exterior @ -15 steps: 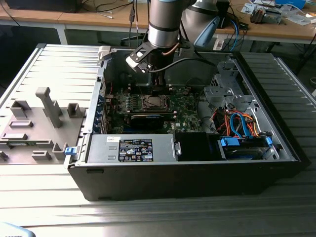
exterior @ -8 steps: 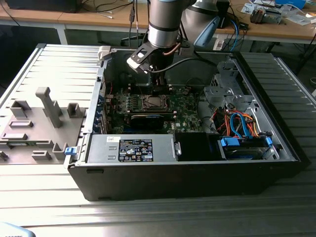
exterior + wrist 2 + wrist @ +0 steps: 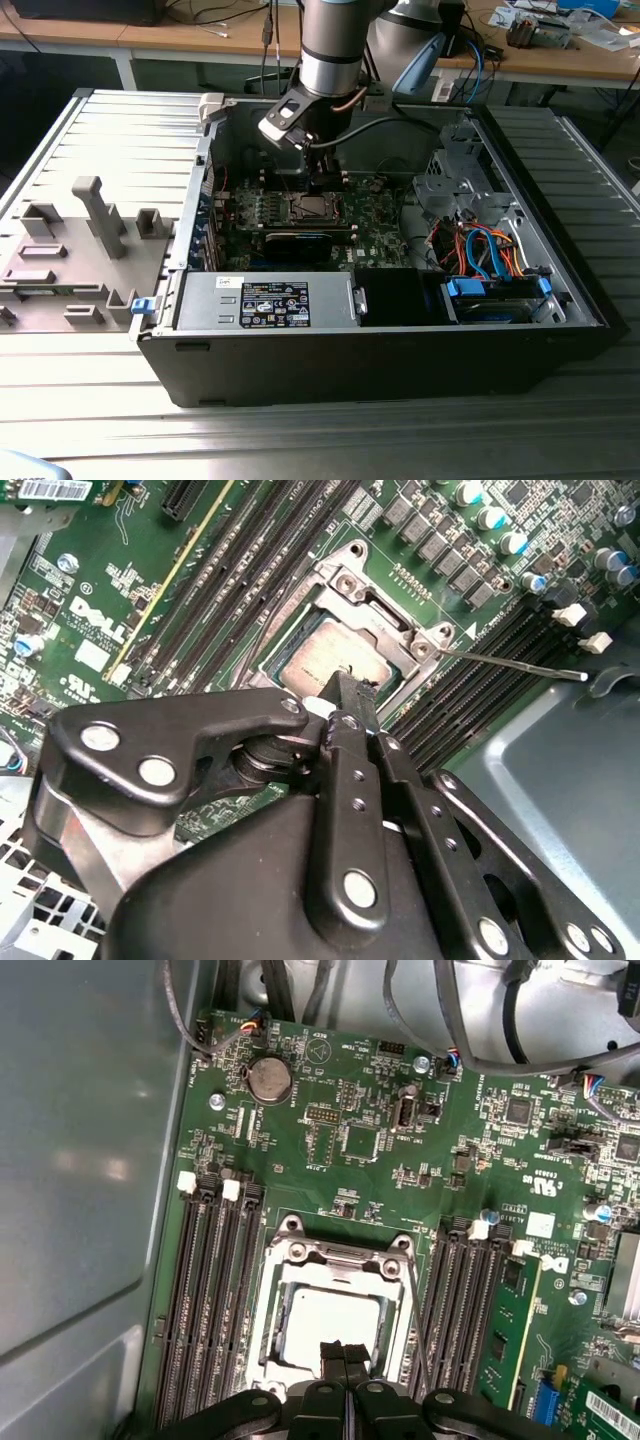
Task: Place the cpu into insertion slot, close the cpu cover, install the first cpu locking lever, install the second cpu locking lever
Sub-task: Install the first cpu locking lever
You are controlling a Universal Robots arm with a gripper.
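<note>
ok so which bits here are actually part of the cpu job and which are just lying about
Part of the job: cpu, cpu cover around it, locking lever, gripper near the cpu.
Just lying about: coin battery, memory slots, power supply, orange and blue cables, grey fixture outside the case.

Exterior wide, wrist views close over motherboard (image 3: 130,600) (image 3: 340,1110)

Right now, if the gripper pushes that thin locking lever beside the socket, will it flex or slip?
Probably springy, not stiff: the locking lever is a thin wire rod, long for its thickness. Likely slippery: smooth shiny metal, so the gripper might slide off.
</note>
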